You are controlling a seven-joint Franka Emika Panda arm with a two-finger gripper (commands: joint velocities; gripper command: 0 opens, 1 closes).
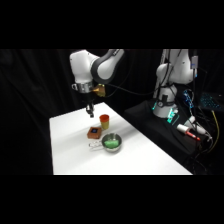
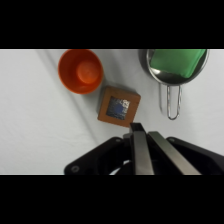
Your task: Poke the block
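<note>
Fingers (image 2: 142, 147) of our gripper (image 2: 150, 137) are lying pressed together in the wrist view, narrow and holding nothing, which suits a poke. We are hanging above the white table (image 1: 70, 145) in the side view, clear of everything on it.

We are finding the block (image 2: 118, 105) near the middle of the table: a small flat orange square with a dark blue square on its top face. It is lying just beside the orange cup (image 2: 81, 70) and near the round metal pan (image 2: 172, 65) with green inside, whose wire handle (image 2: 171, 101) is pointing past the block's near side. Whether block and cup are touching, we cannot tell.

We are judging the block to be stiff, light and low, so it will likely slide on the smooth tabletop rather than tip if pushed sideways. No hold is needed; we are expecting the best contact to be straight down on the blue square at the centre, with gentle force. A push toward an edge could skate it into the cup or the pan handle.
</note>
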